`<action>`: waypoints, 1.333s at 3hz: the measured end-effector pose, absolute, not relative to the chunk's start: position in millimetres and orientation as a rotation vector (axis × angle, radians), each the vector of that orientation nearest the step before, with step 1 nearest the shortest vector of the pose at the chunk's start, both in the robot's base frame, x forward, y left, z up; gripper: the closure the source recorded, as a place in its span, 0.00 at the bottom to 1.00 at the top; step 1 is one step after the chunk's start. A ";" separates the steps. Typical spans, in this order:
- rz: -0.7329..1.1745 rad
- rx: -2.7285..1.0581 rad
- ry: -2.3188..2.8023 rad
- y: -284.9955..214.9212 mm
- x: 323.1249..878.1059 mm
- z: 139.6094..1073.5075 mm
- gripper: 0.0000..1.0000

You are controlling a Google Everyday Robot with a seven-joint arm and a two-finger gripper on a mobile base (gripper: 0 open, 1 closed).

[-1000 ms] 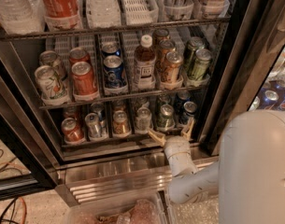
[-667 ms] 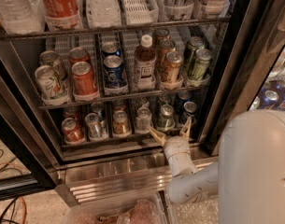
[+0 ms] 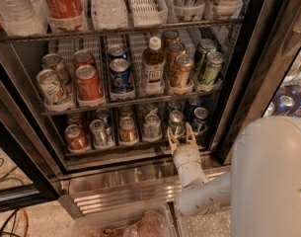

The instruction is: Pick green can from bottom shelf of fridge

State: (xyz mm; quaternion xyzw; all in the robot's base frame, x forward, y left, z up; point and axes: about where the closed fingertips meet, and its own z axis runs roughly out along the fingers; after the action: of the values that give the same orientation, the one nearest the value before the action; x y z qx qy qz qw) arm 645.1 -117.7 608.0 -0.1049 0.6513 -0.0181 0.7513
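The fridge stands open in front of me. On the bottom shelf a row of short cans sits in clear lanes. The green can, with a silver lid, is second from the right, between a silver can and a dark blue can. My gripper is open at the shelf's front edge, just in front of the green can. Its pale fingers stand to either side of the can's base, holding nothing.
The rack above holds a bottle, tall olive cans, a blue can and red cans. The ribbed steel base lies under the shelf. A clear bin sits below it. My arm's white body fills the lower right.
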 end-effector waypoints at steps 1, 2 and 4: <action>-0.031 -0.227 1.438 -118.6 646.1 603.0 0.42; -0.022 -0.222 1.452 -120.5 651.0 597.3 0.41; 0.001 -0.231 1.462 -120.1 665.3 589.8 0.42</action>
State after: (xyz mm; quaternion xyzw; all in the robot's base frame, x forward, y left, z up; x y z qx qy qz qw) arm 665.3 -120.1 589.8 -0.1052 0.6660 0.0003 0.7385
